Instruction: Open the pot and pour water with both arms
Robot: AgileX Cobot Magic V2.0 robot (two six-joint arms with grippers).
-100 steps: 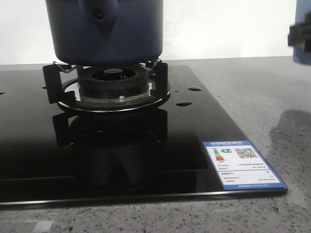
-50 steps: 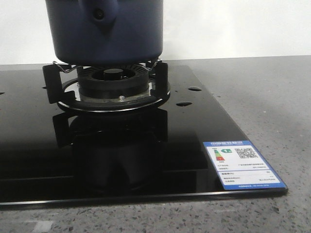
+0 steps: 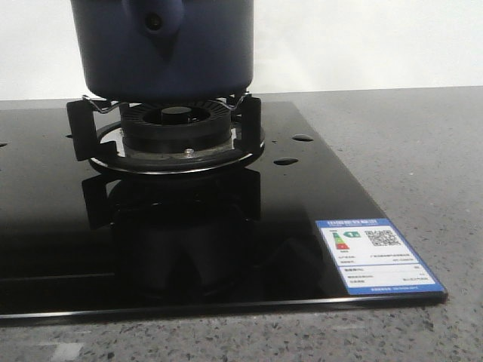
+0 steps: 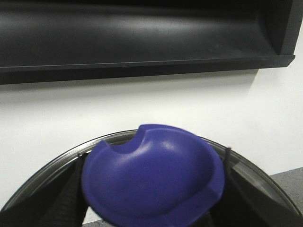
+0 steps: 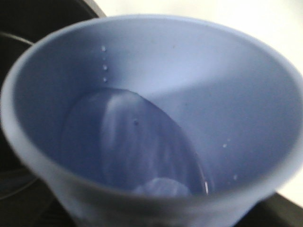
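Observation:
The dark navy pot stands on the gas burner, its handle lug facing me; its top is cut off by the front view's edge. No gripper shows in the front view. In the left wrist view my left gripper is shut on the blue lid knob, with the glass lid's rim around it, held up against a white wall. A pale-blue cup fills the right wrist view, tilted, with water pooled inside. The right gripper's fingers are hidden beneath it.
The burner sits on a glossy black cooktop with a blue-and-white label at its front right corner. Grey speckled countertop lies to the right. A black hood or shelf hangs above the lid.
Earlier the cup and the right gripper showed at the front view's upper right edge; they have since left that view. The pot has not moved.

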